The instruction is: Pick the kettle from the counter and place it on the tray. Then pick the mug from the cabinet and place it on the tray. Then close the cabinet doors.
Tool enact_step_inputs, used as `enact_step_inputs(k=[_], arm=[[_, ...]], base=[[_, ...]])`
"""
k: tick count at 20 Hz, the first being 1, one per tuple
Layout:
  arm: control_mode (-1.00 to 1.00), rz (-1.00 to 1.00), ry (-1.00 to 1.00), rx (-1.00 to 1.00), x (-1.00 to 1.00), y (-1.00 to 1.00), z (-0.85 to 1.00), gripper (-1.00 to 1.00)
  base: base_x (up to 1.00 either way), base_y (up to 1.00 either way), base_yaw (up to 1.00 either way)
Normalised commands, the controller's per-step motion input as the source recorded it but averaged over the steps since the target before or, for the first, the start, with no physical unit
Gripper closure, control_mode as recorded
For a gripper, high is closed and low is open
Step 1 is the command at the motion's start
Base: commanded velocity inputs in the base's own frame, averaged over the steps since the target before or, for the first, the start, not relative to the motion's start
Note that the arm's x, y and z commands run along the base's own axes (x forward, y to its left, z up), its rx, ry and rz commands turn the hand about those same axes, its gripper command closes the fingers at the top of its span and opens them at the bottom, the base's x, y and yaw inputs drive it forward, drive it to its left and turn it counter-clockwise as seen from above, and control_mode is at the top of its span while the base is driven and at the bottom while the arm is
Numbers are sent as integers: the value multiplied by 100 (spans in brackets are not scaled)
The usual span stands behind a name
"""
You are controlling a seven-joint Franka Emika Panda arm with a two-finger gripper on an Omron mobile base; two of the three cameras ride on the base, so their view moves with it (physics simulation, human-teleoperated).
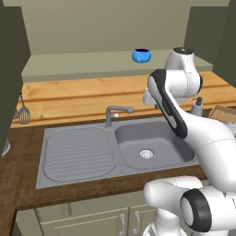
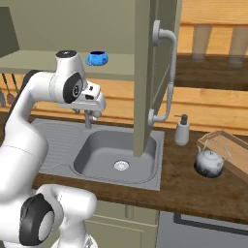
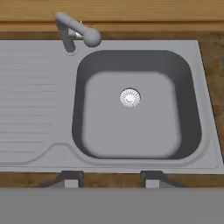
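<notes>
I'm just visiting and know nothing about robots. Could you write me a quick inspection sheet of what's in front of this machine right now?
Surface: dark wood counter with an inset grey sink and a tap.
Job's things: kettle stands on the counter beside the tray, not on it. Blue mug sits on the cabinet shelf. Cabinet door stands open.
Clutter: soap pump bottle beside the sink; a spatula hangs at the wall.
Pincer: pincer hangs above the sink, fingertips apart, holding nothing.
Cables: nothing seen.
Surroundings: wood-panel wall, lower cupboards below the counter.
</notes>
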Motion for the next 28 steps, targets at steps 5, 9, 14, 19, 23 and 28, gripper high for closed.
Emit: enact_step_inputs(k=[5, 9, 14, 19, 23, 28], arm=[[-100, 0, -17, -2, -19, 2, 0, -100], [-100, 0, -48, -5, -42, 2, 4, -100], [-100, -2, -46, 1, -22, -1, 37, -100], [-100, 0, -29, 1, 10, 0, 77, -100], [-100, 0, -21, 0, 25, 0, 80, -100], [-100, -3, -18, 0, 14, 22, 40, -100]], base=[[0, 0, 0], [0, 0, 0], [0, 0, 0], [0, 0, 0], [0, 0, 0], [0, 0, 0]])
